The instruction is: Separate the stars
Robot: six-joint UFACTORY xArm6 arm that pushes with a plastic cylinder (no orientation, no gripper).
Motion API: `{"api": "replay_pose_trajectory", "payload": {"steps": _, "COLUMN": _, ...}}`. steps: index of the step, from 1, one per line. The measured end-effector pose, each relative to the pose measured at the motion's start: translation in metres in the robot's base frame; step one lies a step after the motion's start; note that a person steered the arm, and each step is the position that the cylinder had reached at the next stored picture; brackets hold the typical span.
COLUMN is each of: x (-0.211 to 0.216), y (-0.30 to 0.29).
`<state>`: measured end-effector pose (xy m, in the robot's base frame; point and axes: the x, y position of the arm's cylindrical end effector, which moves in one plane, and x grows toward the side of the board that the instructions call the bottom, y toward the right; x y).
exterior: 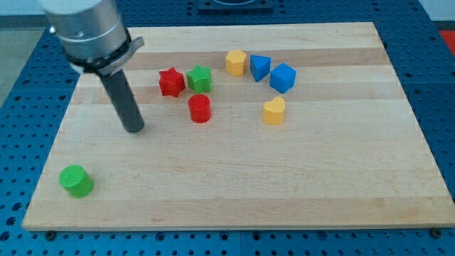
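Near counter top edge, left of centre: red star touching green star, both small and knobbly. Left and slightly below them, well apart: my tip, a bare rod, nothing to clench.

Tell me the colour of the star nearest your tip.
Red: the red star, seen in the camera view, right of my tip.

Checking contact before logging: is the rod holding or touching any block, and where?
Nothing is held. My tip rests on bare board, left of the red star, touching no block.
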<state>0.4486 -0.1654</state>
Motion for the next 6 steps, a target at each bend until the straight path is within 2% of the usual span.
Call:
{"api": "replay_pose_trajectory", "payload": {"steps": 2, "x": -0.047, "y": 0.057}}
{"api": "replay_pose_trajectory", "payload": {"steps": 6, "x": -0.129, "y": 0.061}}
